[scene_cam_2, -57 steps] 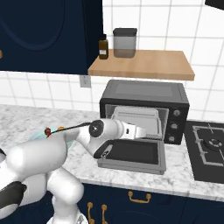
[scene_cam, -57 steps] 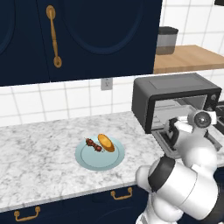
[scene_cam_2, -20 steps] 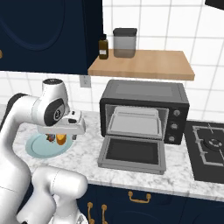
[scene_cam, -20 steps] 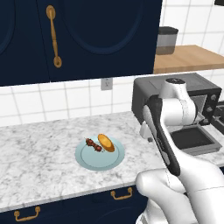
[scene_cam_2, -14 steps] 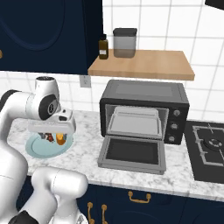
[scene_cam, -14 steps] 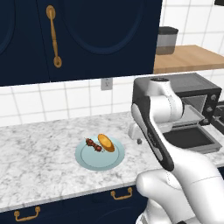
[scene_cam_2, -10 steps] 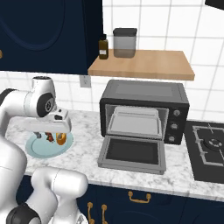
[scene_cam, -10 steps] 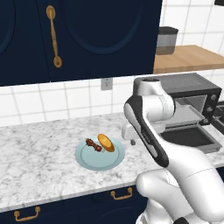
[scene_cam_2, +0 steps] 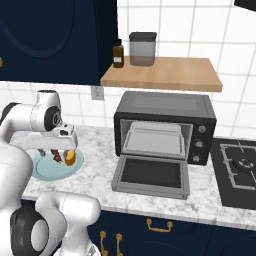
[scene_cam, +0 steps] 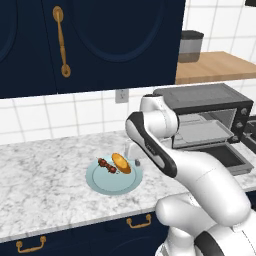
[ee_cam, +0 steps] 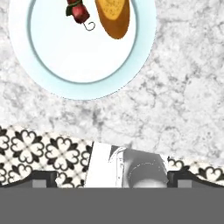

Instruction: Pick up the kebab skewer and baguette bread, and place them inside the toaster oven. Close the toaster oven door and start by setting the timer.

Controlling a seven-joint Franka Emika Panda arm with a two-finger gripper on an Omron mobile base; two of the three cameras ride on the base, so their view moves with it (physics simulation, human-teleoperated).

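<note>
Our tool (scene_cam_2: 61,150) hangs with its fingers spread wide and nothing between them, just above the pale blue plate (scene_cam: 100,182) on the marble worktop (scene_cam: 45,175). On that plate the kebab skewer (scene_cam: 106,165) and the baguette bread (scene_cam: 121,163) lie side by side, almost touching. That closeness is our main risk: coming down on one, we may clip the other and push it off the plate, or catch both at once. The thin skewer could also roll out of a shallow pinch. The toaster oven (scene_cam_2: 162,125) stands well apart to our right, its door (scene_cam_2: 151,176) dropped flat, so a low carry could strike it.
</note>
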